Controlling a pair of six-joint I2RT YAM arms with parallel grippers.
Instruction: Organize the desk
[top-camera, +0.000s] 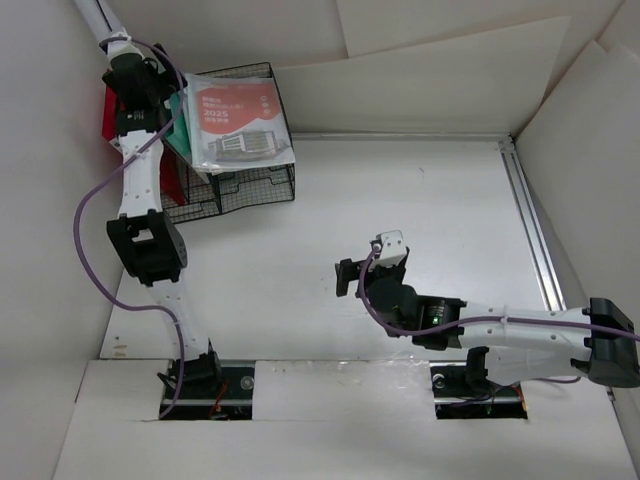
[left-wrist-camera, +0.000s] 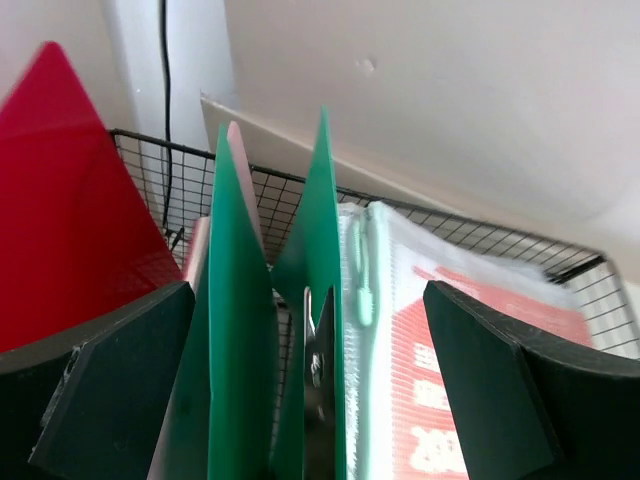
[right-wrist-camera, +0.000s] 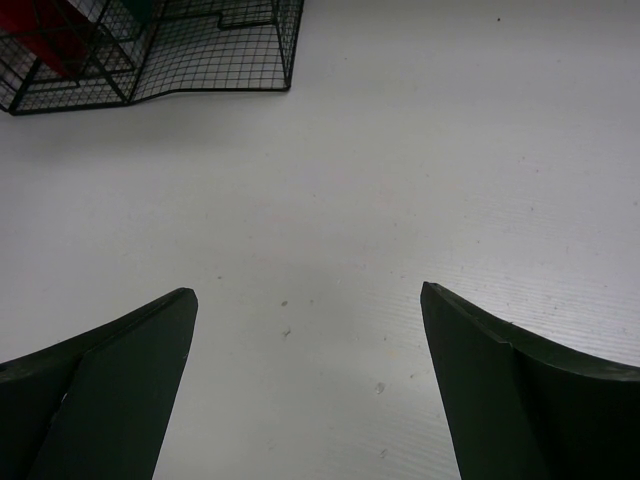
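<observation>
Around green folders (left-wrist-camera: 240, 330), left claw (left-wrist-camera: 308, 300) agape

Upright white boards (top-camera: 430, 70) stand on three sides, their panels overlapping at the back, under soft, even light with faint shadows.

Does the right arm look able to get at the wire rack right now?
Likely yes, at least its near corner: the desk between the right gripper and the wire rack lies bare. The left gripper hangs open over the folders in it, so that part looks crowded.
</observation>
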